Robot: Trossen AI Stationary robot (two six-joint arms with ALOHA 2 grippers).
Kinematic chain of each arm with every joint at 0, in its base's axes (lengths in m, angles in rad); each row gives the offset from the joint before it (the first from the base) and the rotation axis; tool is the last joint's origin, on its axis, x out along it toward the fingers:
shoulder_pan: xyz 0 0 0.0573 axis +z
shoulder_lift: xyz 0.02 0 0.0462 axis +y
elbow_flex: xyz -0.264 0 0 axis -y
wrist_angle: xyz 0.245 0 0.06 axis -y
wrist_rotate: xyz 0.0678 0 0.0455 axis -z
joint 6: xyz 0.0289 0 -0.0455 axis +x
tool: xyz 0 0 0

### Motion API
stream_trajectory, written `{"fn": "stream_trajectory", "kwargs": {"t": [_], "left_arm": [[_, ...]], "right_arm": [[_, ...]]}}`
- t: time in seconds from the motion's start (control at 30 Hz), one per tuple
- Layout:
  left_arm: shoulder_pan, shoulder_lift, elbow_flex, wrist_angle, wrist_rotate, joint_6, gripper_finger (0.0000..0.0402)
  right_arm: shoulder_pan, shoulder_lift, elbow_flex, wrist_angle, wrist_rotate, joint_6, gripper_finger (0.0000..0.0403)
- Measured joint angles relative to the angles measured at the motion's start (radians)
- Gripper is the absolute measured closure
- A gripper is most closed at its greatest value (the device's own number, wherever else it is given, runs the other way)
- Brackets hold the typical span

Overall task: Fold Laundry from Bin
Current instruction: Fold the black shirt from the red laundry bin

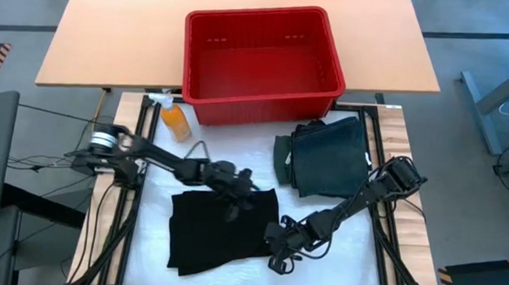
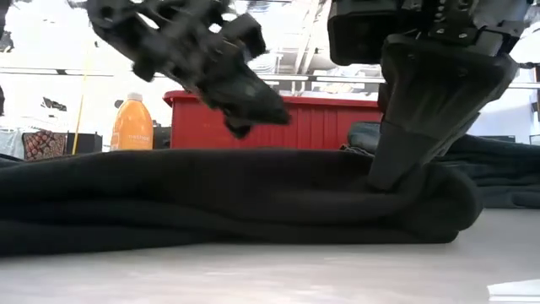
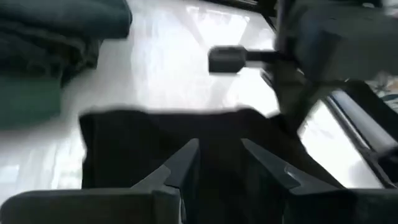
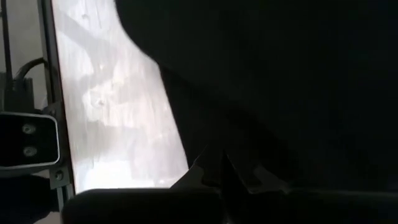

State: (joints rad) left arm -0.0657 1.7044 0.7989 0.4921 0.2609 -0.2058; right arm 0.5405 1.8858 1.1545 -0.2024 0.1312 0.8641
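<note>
A black garment (image 1: 219, 230) lies folded flat on the white table top; it also shows in the low view (image 2: 219, 198). My left gripper (image 1: 237, 197) hovers open above the garment's far edge, clear of it in the low view (image 2: 245, 105) and in the left wrist view (image 3: 219, 163). My right gripper (image 1: 280, 240) is down at the garment's right end, shut on the cloth (image 4: 225, 177). A folded dark green stack (image 1: 328, 155) lies at the far right. The red bin (image 1: 263, 64) stands behind with nothing showing inside it. My right gripper has its shut fingers (image 2: 396, 165) on the black garment's right end (image 2: 439, 198), coming from above and slanting down. The cloth bulges around the fingertips and lies on the table. One layer or several, I cannot tell.
An orange spray bottle (image 1: 175, 121) stands at the far left of the white top, beside the bin's corner. Dark frame rails (image 1: 128, 214) run along the left and right edges. Bare white surface lies between the black garment and the green stack.
</note>
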Motion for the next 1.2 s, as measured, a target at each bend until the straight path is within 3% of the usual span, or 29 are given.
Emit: {"fn": "stream_trajectory", "kwargs": {"t": [0.2,0.37,0.7,0.97,1.1,1.2], "left_arm": [[0.048,0.199,0.199,-0.141,-0.013,0.029,0.0311],[0.084,0.277,0.315,-0.275,-0.013,0.045,0.0321],[0.117,0.294,0.334,-0.355,-0.107,0.053,0.034],[0.141,0.294,0.334,-0.36,-0.233,0.034,0.0341],[0.164,0.282,0.332,-0.365,-0.177,0.001,0.0341],[0.18,0.224,0.332,-0.363,-0.009,0.013,0.0341]], "right_arm": [[0.007,0.0,0.0,-0.009,-0.001,0.045,0.0385],[0.03,0.0,-0.01,-0.023,-0.001,0.103,0.0385],[0.088,-0.003,-0.084,0.01,0.013,0.288,0.0385],[0.122,-0.006,-0.084,0.016,-0.101,0.291,0.0385],[0.119,-0.037,-0.088,0.013,-0.106,0.267,0.0385],[0.118,-0.094,-0.088,-0.005,-0.092,0.256,0.0385]]}}
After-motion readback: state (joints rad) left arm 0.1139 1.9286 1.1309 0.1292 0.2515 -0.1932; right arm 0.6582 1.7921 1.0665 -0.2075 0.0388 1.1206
